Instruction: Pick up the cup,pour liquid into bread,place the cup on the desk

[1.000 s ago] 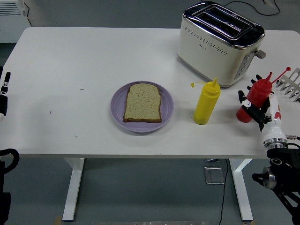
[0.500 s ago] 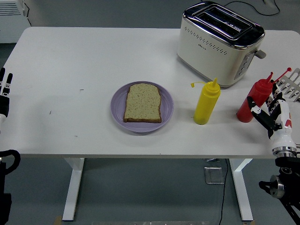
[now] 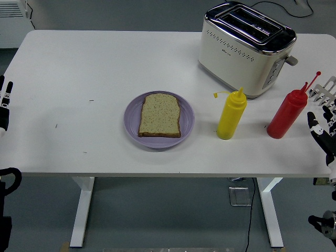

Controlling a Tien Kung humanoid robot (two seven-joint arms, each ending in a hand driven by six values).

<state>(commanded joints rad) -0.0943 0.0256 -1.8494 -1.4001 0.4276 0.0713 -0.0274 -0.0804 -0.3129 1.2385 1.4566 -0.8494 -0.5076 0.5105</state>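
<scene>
Right hand (image 3: pixel 323 135): at the table's right edge, fingers spread wide and holding nothing; it stands just beside the red squeeze bottle, apart from it.
Red squeeze bottle (image 3: pixel 286 115): upright near the right edge of the table (image 3: pixel 79 68), its thin red cap strap sticking up to the right; the task's "cup" appears to be this bottle, as no cup shows.
Rack (image 3: pixel 326 87): pale prongs at the right edge, behind the right hand.
Yellow squeeze bottle (image 3: pixel 231 115): upright, between the red bottle and the plate, in front of the toaster.
Toaster (image 3: pixel 245 48): cream and chrome, at the far right corner of the table.
Bread (image 3: pixel 160 115): one slice lying flat on the purple plate.
Purple plate (image 3: pixel 133 127): toward the near edge, around the table's middle.
Left hand (image 3: pixel 4 102): at the left edge, resting; only fingertips show, so its grip cannot be told.
</scene>
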